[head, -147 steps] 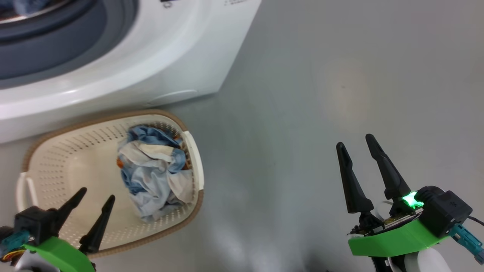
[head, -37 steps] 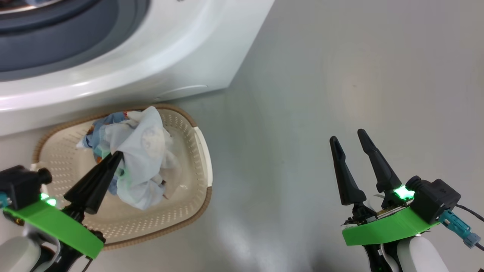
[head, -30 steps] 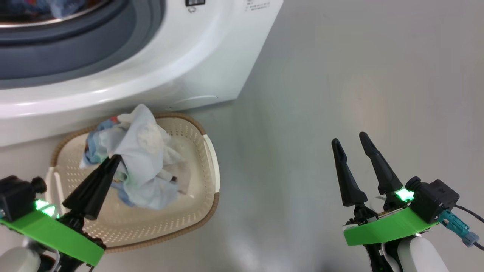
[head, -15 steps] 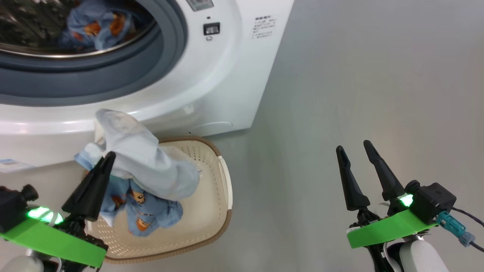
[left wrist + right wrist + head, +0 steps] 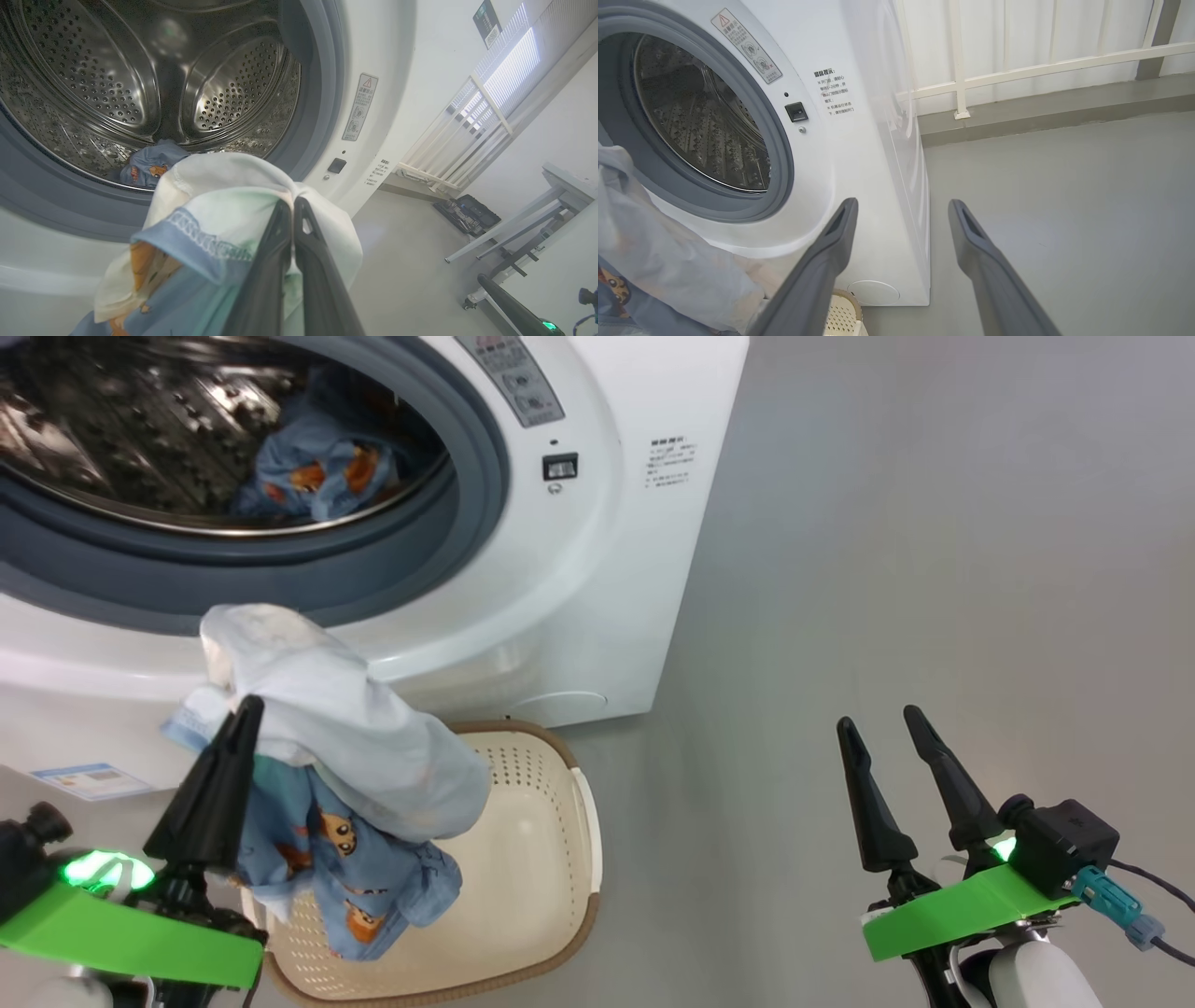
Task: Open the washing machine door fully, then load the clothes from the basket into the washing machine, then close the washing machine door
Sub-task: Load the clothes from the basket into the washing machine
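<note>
Two hands: the left hand (image 5: pixel 248 709) has its long dark fingers pressed together on a bundle of clothes (image 5: pixel 345 747). The right hand (image 5: pixel 878 719) has its fingers spread apart with nothing between them, off to the side over the bare grey floor (image 5: pixel 934 523).
Held load: pale blue-white cloth is draped over light blue fabric with orange cartoon prints. It hangs from the left hand above the basket, just before the machine's front and below its mouth.
Basket: the small cream perforated plastic basket with a brown woven-look rim (image 5: pixel 571 859) sits on the floor at the washer's foot. The inside that shows is bare, and the rest is hidden behind the hanging cloth.
Washer: the big white front-loading washing machine (image 5: pixel 607 569) has a grey rubber gasket (image 5: pixel 280 569) ringing its steel perforated drum (image 5: pixel 121 420).
Already in: one blue garment with orange prints (image 5: pixel 313 476) lies low in the drum.
Door: nothing bars the mouth, so the opening step is judged done.
Progress: loading looks well past halfway.
Left to do: lift the bundle over the gasket, release it inside, check the basket for leftovers, shut the door.
</note>
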